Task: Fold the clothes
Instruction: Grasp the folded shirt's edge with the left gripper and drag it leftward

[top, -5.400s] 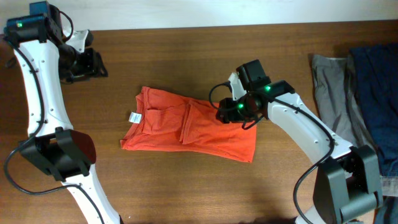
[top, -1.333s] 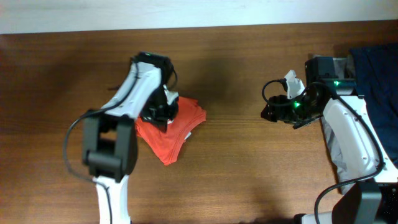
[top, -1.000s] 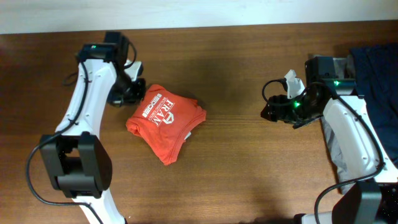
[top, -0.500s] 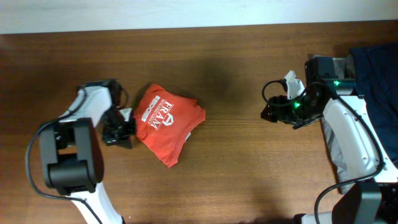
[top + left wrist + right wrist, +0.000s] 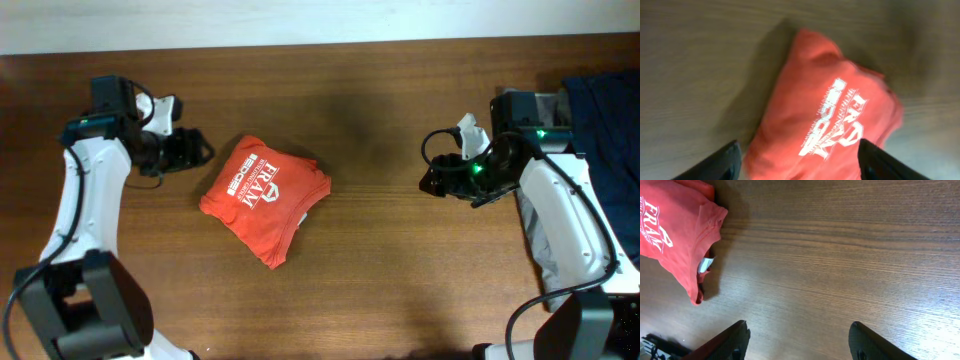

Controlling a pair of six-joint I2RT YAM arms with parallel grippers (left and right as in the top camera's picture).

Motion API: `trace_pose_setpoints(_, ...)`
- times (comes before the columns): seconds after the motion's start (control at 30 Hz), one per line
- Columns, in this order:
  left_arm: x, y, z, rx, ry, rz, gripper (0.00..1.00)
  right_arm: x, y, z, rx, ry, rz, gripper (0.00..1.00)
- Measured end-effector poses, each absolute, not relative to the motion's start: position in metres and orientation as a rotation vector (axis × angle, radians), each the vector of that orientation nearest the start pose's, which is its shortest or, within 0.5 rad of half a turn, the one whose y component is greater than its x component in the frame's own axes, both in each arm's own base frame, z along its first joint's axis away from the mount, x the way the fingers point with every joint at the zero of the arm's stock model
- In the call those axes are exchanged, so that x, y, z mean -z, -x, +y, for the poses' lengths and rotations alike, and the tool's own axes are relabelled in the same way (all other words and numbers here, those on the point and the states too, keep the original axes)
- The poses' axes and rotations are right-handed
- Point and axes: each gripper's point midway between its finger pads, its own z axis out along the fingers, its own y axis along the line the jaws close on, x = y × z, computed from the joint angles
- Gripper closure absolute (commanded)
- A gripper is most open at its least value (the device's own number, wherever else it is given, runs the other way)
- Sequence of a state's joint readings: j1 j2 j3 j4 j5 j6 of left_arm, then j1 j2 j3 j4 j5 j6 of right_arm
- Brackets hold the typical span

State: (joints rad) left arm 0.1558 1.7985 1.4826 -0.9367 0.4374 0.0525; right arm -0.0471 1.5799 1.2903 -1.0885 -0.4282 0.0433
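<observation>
The orange-red T-shirt (image 5: 265,193) lies folded into a small bundle on the wooden table, left of centre, white print facing up. It also shows in the left wrist view (image 5: 827,117) and at the top left of the right wrist view (image 5: 675,225). My left gripper (image 5: 190,150) is open and empty, hovering just left of and above the bundle; its fingers frame the shirt in the left wrist view (image 5: 797,162). My right gripper (image 5: 432,180) is open and empty over bare wood far to the right of the shirt; it also shows in the right wrist view (image 5: 797,340).
A pile of other clothes, grey (image 5: 535,130) and dark blue (image 5: 605,120), lies at the table's right edge beside the right arm. The table's far edge meets a white wall at the top.
The shirt went from a long, partly folded strip to a compact folded bundle. In the last second the left arm swung from the bundle's lower left up to its upper left. The right arm stayed still.
</observation>
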Motion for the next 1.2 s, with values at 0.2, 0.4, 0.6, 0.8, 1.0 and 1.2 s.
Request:
trace_pose_setpoints(0.2, -0.078, -0.43, -0.03, 0.707, -0.091, 2.744, 0.17, -0.139, -0.321, 0.056, -0.627, -0.07, 2.885, 0.32)
trace_pose_setpoints(0.4, -0.038, -0.438, -0.044, 0.852, -0.185, 2.721, 0.17, -0.138, -0.319, 0.056, -0.63, -0.075, 2.897, 0.32)
trace_pose_setpoints(0.6, -0.022, -0.426, -0.062, 1.01, -0.233, 2.728, 0.91, -0.138, -0.315, 0.057, -0.633, -0.08, 2.912, 0.32)
trace_pose_setpoints(0.8, -0.016, -0.4, -0.072, 1.134, -0.234, 2.795, 1.0, -0.138, -0.314, 0.057, -0.635, -0.082, 2.917, 0.32)
trace_pose_setpoints(1.0, -0.016, -0.401, -0.021, 1.129, -0.054, 2.774, 1.0, -0.137, -0.312, 0.057, -0.636, -0.084, 2.924, 0.32)
trace_pose_setpoints(1.2, -0.016, -0.415, 0.106, 0.942, 0.232, 2.589, 1.0, -0.137, -0.312, 0.057, -0.636, -0.084, 2.923, 0.32)
